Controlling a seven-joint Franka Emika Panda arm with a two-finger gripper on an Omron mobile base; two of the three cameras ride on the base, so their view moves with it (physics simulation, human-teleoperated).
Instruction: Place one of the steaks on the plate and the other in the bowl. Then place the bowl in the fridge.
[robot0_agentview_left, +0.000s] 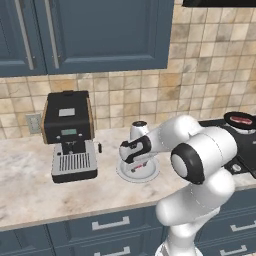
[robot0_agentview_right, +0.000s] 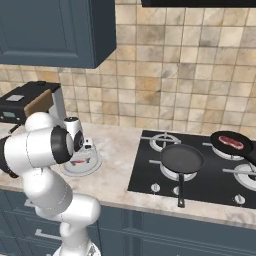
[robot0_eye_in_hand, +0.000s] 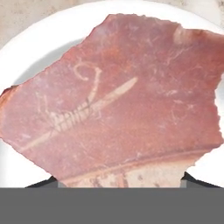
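My gripper (robot0_agentview_left: 138, 163) hangs low over the light grey plate (robot0_agentview_left: 123, 173) on the counter, shut on one steak (robot0_eye_in_hand: 118, 100). That pinkish-red slab spans the gap between my fingertips (robot0_eye_in_hand: 41, 183) and hides most of the plate (robot0_eye_in_hand: 26, 57) beneath it. From the right, the gripper (robot0_agentview_right: 84, 151) holds the steak (robot0_agentview_right: 79, 161) just above the plate (robot0_agentview_right: 96, 163). The other steak (robot0_agentview_right: 231, 141) lies in a black frying pan (robot0_agentview_right: 220, 136) at the back right of the stove, also seen as steak (robot0_agentview_left: 241, 120). The bowl and the fridge are out of view.
A black coffee machine (robot0_agentview_left: 70, 135) stands left of the plate. A black stove (robot0_agentview_right: 150, 175) lies to the right with a second, empty frying pan (robot0_agentview_right: 181, 159), its handle pointing at the counter's front edge. Blue wall cabinets (robot0_agentview_left: 90, 35) hang overhead.
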